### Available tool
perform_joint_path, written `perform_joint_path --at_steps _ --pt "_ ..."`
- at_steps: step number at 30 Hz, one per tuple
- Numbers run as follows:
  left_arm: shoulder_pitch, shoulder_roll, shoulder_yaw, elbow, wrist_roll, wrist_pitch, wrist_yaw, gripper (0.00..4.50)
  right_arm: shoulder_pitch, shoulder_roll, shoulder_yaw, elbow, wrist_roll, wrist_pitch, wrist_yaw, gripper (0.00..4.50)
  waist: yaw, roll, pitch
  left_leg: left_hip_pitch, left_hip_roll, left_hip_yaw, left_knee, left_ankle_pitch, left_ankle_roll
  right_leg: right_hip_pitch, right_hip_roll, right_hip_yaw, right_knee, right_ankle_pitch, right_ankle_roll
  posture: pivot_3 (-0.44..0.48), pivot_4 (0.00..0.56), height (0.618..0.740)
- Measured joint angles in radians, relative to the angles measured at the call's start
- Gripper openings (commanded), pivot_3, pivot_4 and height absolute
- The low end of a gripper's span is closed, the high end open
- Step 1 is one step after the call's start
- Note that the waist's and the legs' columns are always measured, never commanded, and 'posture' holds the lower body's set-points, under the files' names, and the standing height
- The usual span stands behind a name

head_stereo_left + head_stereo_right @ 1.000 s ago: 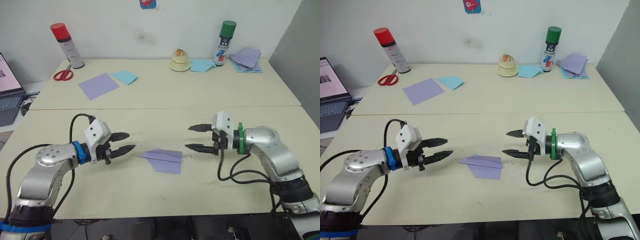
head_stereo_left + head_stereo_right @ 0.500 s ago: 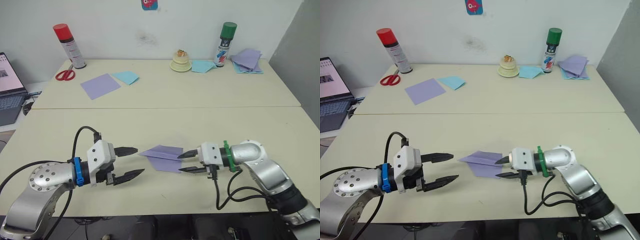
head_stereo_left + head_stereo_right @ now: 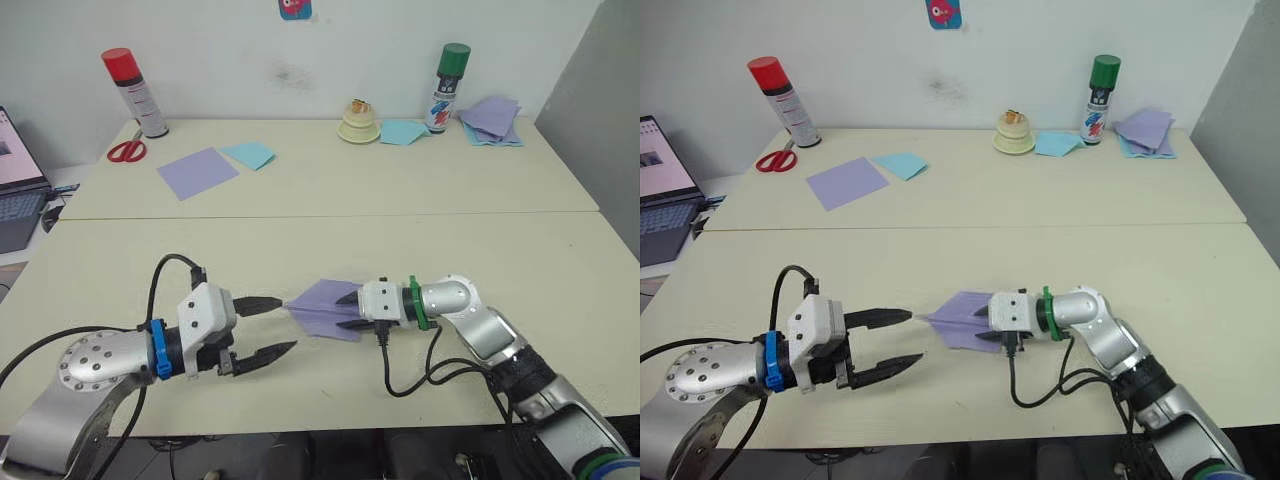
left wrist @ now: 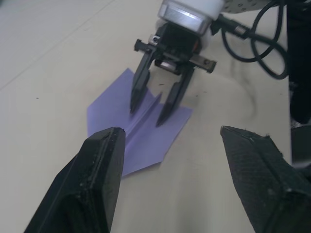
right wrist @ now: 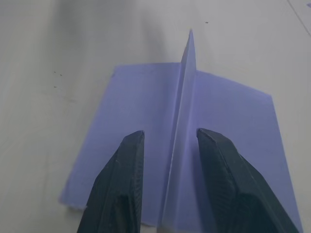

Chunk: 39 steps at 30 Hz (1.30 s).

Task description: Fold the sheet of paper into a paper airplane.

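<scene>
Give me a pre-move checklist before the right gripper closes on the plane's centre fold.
1. Right gripper open: ok, a clear gap shows between its fingers.
2. Fingers straddle the raised fold of the plane: ok, one finger on each side.
3. Fold centred in the gap: ok, roughly midway.
4. Left gripper clear of the plane: ok, open, with its fingers well above the plane's nose.
5. Plane resting on the table: ok, wings lie flat, fold stands up.
6. Fingers low enough to catch the fold: cannot tell.
</scene>
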Motion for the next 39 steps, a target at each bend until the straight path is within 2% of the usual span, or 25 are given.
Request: perform_joint_path --at_steps 1,7,12,13,19,24,27,33,39 --pt "0.0 0.009 0.014 -0.01 -0.016 0.015 0.0 4.46 -0.011 0.003 0.006 0.018 -0.005 -0.002 0.0 1.72 0.0 0.0 0.0 0.0 0.0 0.0 0.0 0.0 0.0 0.0 0.001 0.0 0.0 0.0 0.0 0.0 0.15 0.74" --pt "-0.003 0.026 0.055 -0.04 -0.097 0.082 0.014 4.46 -0.042 0.019 0.008 0.057 -0.021 -0.005 -0.003 1.72 0.0 0.0 0.0 0.001 0.0 0.0 0.0 0.0 0.0 0.0 0.001 0.001 0.0 0.0 0.0 0.0 0.15 0.74" --pt "-0.028 0.036 0.074 -0.051 -0.151 0.127 0.037 4.5 -0.038 0.022 0.007 0.057 -0.012 0.034 -0.002 0.13 0.0 0.0 0.0 0.001 0.0 0.0 0.0 0.0 0.0 0.001 0.001 0.001 0.0 0.0 0.0 0.0 0.15 0.74" --pt "-0.04 0.039 0.075 -0.05 -0.161 0.133 0.043 4.5 -0.034 0.022 0.004 0.057 -0.004 0.045 -0.002 0.04 0.0 0.0 0.0 0.001 0.0 0.0 0.0 0.0 0.0 0.001 0.001 0.001 0.0 0.0 0.0 0.0 0.15 0.74" --pt "-0.124 0.041 0.077 -0.041 -0.181 0.152 0.07 4.5 0.014 0.016 -0.066 0.014 0.048 0.15 -0.017 0.04 0.005 0.0 0.0 0.0 -0.001 0.0 0.001 0.0 0.0 0.001 0.0 0.001 0.0 0.0 0.0 0.0 0.15 0.74" --pt "-0.16 0.035 0.039 -0.034 -0.199 0.17 0.081 4.5 0.128 -0.081 -0.207 -0.108 0.098 0.278 -0.067 0.04 0.008 0.0 0.0 0.0 -0.002 0.001 0.001 0.0 0.0 0.001 -0.001 0.001 0.0 0.0 0.0 0.0 0.15 0.74" --pt "-0.229 0.007 0.009 -0.01 -0.217 0.182 0.101 4.5 0.205 -0.085 -0.358 -0.227 0.166 0.446 -0.171 0.04 0.007 0.0 0.0 -0.001 -0.002 0.0 0.001 0.0 0.0 0.0 -0.001 0.001 0.0 0.0 0.0 0.0 0.15 0.74" --pt "-0.382 -0.039 -0.066 0.047 -0.242 0.209 0.128 4.5 0.205 -0.042 -0.643 -0.381 0.208 0.8 -0.479 0.04 0.003 0.0 0.0 0.0 -0.001 0.002 0.001 0.0 0.0 0.0 0.0 0.001 0.001 0.0 0.0 0.0 0.15 0.74" --pt "-0.473 -0.057 -0.162 0.126 -0.197 0.197 0.084 4.5 0.191 0.01 -0.697 -0.368 0.2 0.947 -0.662 0.04 -0.001 0.0 0.0 0.0 -0.001 0.008 0.001 0.0 0.0 0.0 0.001 0.002 0.001 0.0 0.0 0.0 0.15 0.74"
